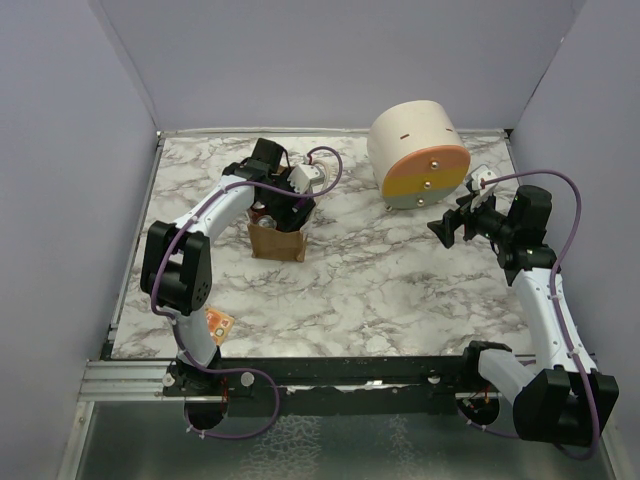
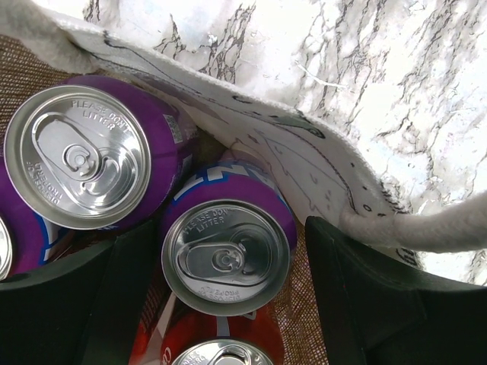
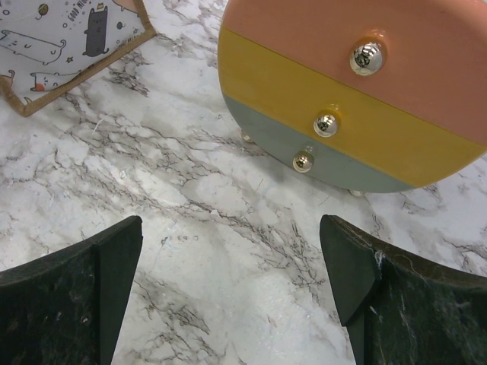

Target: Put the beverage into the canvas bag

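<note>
Looking down the left wrist view, you're pretty much at the finish line. The purple can point(image 2: 226, 257) sits upright inside the canvas bag point(image 1: 277, 242), lid up, in the lower middle of that frame. It's tucked beside a second purple can point(image 2: 76, 156) at the upper left, with a red can point(image 2: 221, 353) peeking in at the bottom edge.

The left jaws stand either side of it and look released. A strip of brown bag shows between the can and the finger point(image 2: 380, 304) at the lower right, so nothing's pinching it. The other finger is really close to the can; can't tell if it's touching.

From the top view, the left arm point(image 1: 215, 208) reaches into the bag at the upper left of the table point(image 1: 350, 290). The right jaws are spread wide over bare marble at the right, holding nothing, near the round drawer box point(image 1: 418, 155).

So I'd say the drop is done, and what's left for you is lifting the left arm out. Watch the cream handle point(image 2: 426, 228) lying right next to that lower right finger, since it looks like it could snag and drag the bag.
</note>
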`<state>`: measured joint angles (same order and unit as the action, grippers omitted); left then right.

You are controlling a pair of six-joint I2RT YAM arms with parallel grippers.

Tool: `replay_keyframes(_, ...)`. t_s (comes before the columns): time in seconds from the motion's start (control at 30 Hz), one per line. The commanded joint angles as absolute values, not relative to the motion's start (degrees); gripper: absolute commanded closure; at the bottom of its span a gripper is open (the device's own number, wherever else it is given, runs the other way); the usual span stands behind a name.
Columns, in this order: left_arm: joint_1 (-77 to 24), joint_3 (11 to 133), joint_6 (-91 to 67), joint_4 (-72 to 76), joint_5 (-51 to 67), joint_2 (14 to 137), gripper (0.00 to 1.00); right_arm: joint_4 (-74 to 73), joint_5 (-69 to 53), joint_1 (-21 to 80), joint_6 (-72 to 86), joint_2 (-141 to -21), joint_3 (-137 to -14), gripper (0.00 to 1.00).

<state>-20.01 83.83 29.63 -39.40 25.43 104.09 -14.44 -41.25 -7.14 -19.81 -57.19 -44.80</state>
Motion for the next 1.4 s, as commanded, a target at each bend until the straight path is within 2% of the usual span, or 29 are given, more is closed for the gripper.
replay_keyframes(0.0,-20.22,83.67,30.23,-38.47,24.55,103.69,0.19,-12.74,-42.24,-7.47,-20.39,-56.83,-43.89,0.0)
replay_keyframes(0.2,-20.22,84.1,30.56,-38.79,24.27,103.04,0.14,-12.74,-42.12,-7.47,-20.4,-56.78,-43.94,0.0)
replay_keyframes(1.37,-20.24,86.57,30.01,-39.85,24.88,100.37,0.02,-12.57,-42.02,-7.47,-20.47,-56.96,-43.78,0.0)
